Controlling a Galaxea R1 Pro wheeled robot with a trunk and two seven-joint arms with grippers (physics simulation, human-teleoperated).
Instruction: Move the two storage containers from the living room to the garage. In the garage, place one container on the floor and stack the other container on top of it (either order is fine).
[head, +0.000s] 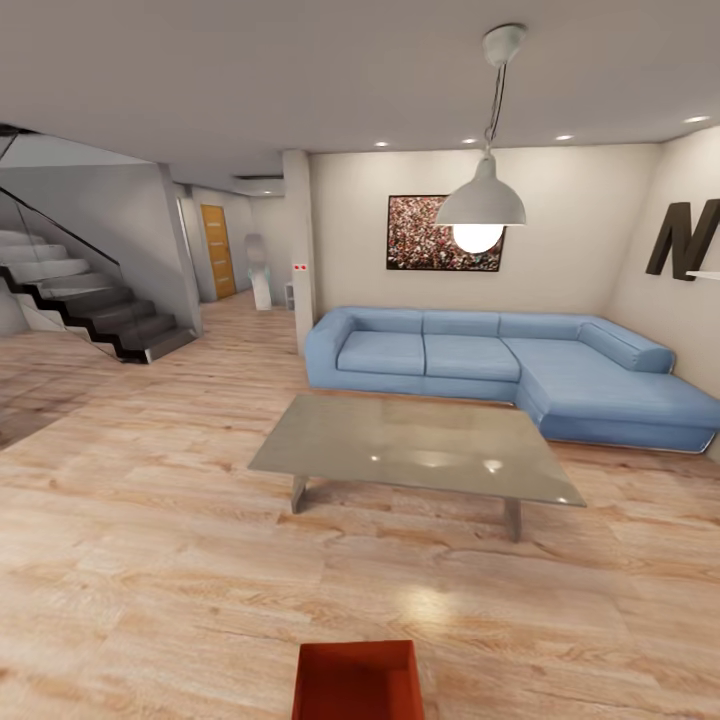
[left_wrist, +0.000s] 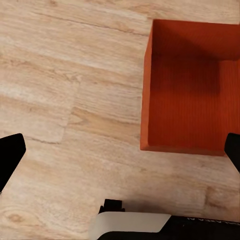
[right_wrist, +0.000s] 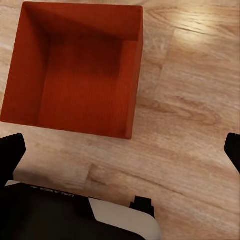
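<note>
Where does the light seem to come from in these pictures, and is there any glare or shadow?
Head view: the lit pendant lamp and ceiling spots leave bright glare patches on the grey table and wood floor. Both wrist views: the orange-red container holds shadow along its inner walls; the picture is sharp.

Head view forward across the room; both wrist views straight down, sharing the storage container (left_wrist: 192, 90).

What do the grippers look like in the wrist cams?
Both match: the left gripper and right gripper each show two black fingertips at opposite frame edges. Behind them sits a white housing over a black body, with a small black block on it. Faint lettering runs along the black part, too small to read.
</note>
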